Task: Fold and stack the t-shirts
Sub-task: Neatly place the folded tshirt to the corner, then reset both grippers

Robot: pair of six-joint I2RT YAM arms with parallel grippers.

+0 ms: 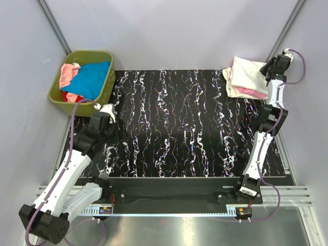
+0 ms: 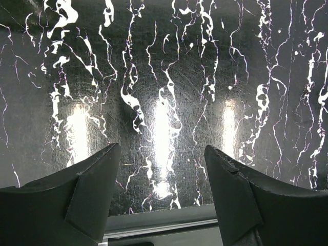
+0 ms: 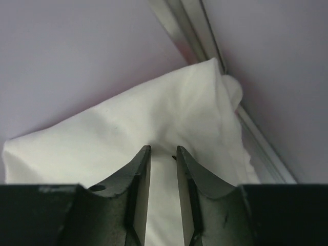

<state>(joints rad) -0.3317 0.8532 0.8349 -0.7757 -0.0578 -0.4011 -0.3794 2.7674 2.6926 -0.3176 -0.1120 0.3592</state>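
- Black fingers of your right gripper [image 3: 163, 149] fill the wrist view, a narrow slit apart at the cream t-shirt [image 3: 154, 113]; you cannot tell whether they pinch a fold.
- That shirt tops the folded stack [image 1: 245, 77] in the far right corner, with pink showing beneath it.
- Your left gripper [image 2: 161, 148] hangs wide open and empty over the black marbled mat [image 1: 179, 128].
- Unfolded, a blue t-shirt [image 1: 92, 77] and a pink t-shirt [image 1: 66, 74] lie in the green basket [image 1: 55, 95], just beyond and left of that gripper, so your left arm looks nearer for the next pick.

Lab robot cell: plain panels [image 1: 174, 31], aluminium framing [image 1: 53, 23].
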